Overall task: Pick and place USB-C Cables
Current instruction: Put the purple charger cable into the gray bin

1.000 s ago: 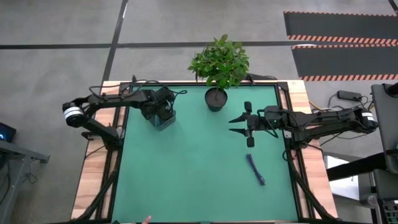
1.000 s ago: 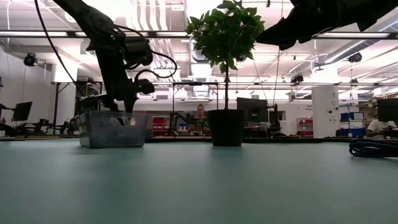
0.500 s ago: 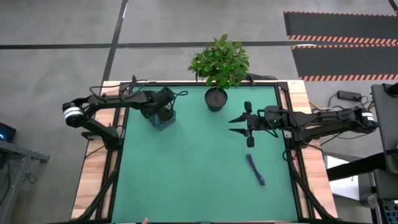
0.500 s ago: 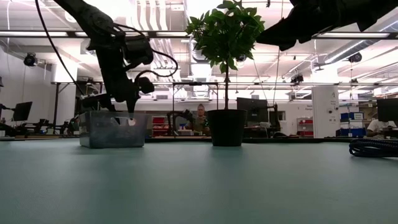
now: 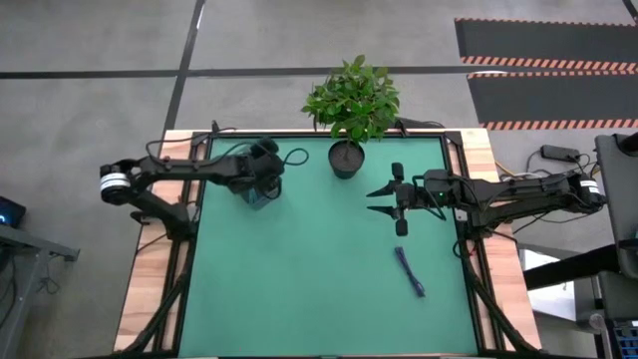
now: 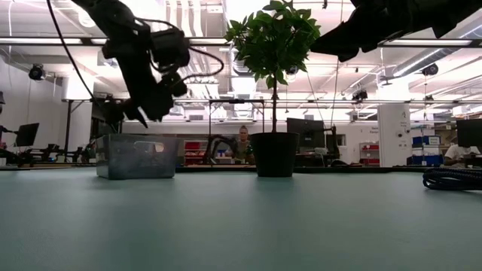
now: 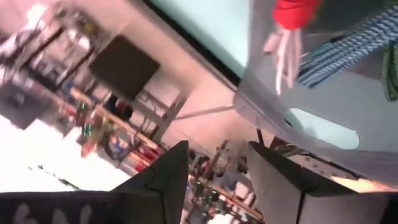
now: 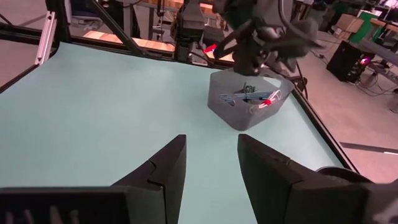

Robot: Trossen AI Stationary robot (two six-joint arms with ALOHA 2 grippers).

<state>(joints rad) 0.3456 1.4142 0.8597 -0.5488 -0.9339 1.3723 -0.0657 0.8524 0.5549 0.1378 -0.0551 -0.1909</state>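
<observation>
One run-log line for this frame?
left gripper: open, empty, above grey mesh basket | white-and-red cable: in basket | right gripper: open, idle | dark blue-purple cable: on mat

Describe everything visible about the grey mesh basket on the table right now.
The basket is a small, translucent grey box with an open top, standing upright near the far left of the green mat, left of the potted plant. Inside lie bundled cables: a white one with red, a teal striped one and a green one. The left gripper hangs just above it, apart.
</observation>
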